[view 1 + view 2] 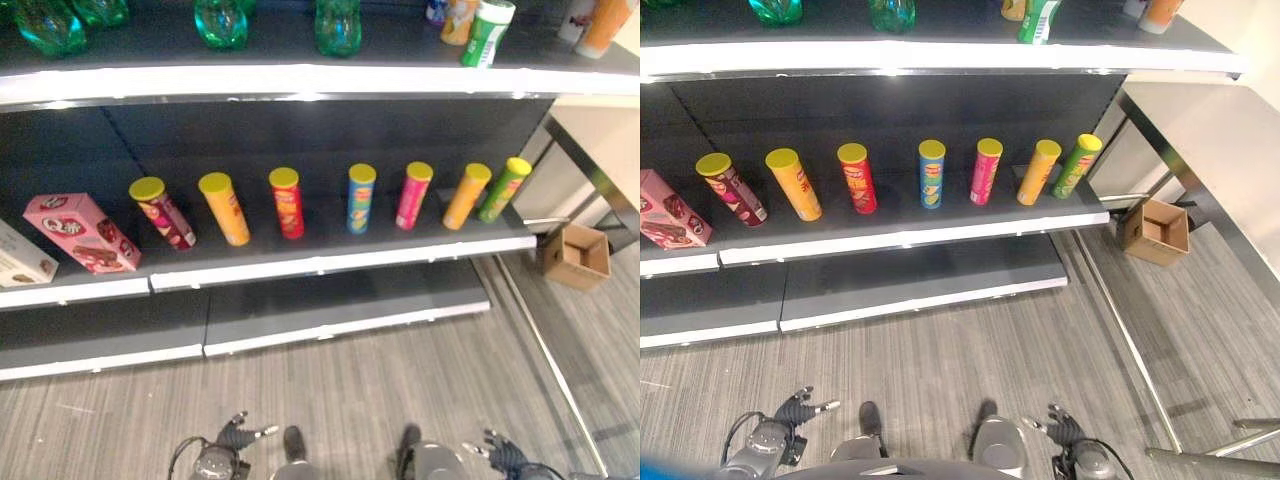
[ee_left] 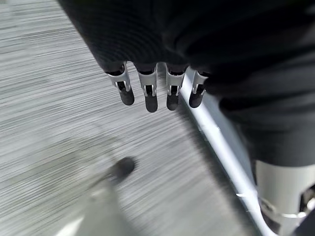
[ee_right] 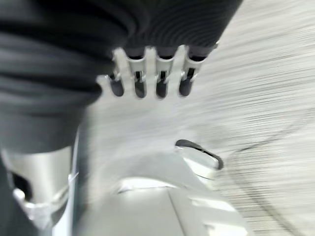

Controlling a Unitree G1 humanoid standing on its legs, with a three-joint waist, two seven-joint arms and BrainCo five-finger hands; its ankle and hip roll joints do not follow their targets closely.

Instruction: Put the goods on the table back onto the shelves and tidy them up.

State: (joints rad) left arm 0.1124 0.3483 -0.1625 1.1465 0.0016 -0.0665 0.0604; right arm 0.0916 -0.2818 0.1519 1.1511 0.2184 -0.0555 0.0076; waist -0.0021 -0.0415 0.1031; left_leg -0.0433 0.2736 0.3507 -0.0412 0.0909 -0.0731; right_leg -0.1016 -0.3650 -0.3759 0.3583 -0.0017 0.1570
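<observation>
Seven yellow-lidded chip cans [image 1: 361, 198] stood in a row on the middle shelf [image 1: 330, 262], a pink box [image 1: 80, 232] at their 9 o'clock. Left hand [image 1: 236, 434] and right hand [image 1: 503, 452] hung low at 6 o'clock, well apart from the cans, fingers relaxed, holding nothing.

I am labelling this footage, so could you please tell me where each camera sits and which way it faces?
Left eye view: on the head, looking down at the shelf with its row of chip cans; left hand and right hand hang low.
Right eye view: beside it, same shelf and hands, plus the cardboard box.
Left wrist view: on the left wrist, looking along relaxed fingers at the floor.
Right wrist view: likewise past the right fingers.
Both eye views share the cans.
</observation>
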